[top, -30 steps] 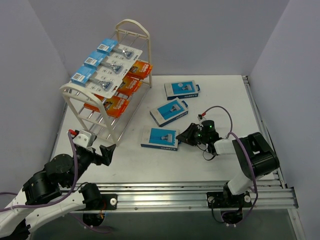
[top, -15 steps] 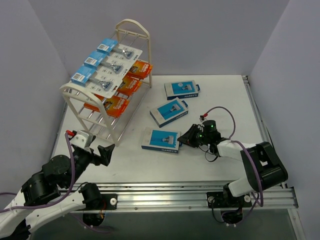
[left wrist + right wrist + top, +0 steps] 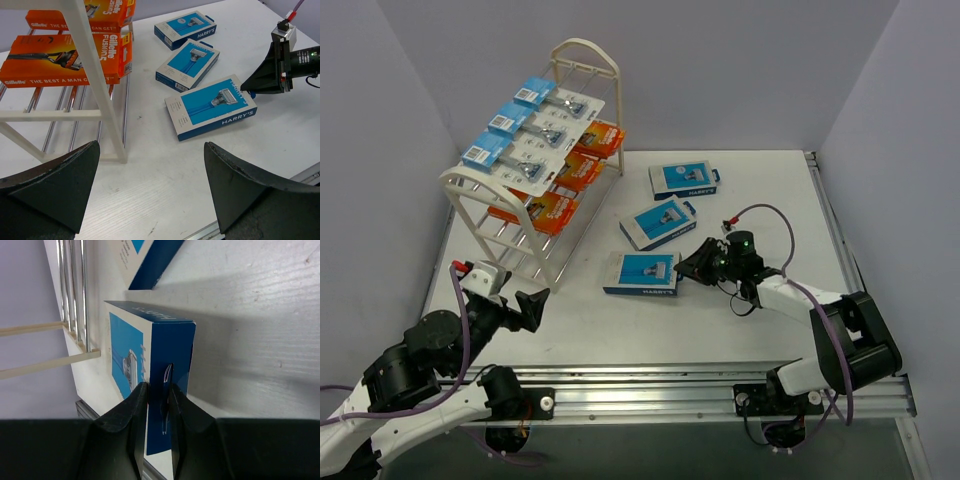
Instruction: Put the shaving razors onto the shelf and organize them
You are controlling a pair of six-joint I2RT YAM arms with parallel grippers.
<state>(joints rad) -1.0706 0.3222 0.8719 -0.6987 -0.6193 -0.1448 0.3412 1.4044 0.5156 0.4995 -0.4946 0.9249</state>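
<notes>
The shelf (image 3: 570, 58) stands at the back left. White and blue blister cards (image 3: 535, 135) lie on its top tier and orange boxes (image 3: 575, 172) on the tier below. Of three blue-and-white razor boxes, a far one and a middle one lie flat on the table, and a near one (image 3: 641, 273) is raised. My right gripper (image 3: 692, 268) holds the near box up by its right end. In the right wrist view its fingers (image 3: 159, 390) stand nearly together against that box's dark blue end face (image 3: 175, 345). My left gripper (image 3: 152, 200) hangs open over bare table near the shelf's front leg (image 3: 95, 70).
The arms' metal rail (image 3: 720, 385) runs along the near table edge. Grey walls close in on the left, back and right. The shelf's lower rods (image 3: 75, 120) are bare at the front. A cable loops from my right wrist (image 3: 775, 225).
My right gripper has risen slightly with the near box's end. The left arm drew back a little, then held still.
</notes>
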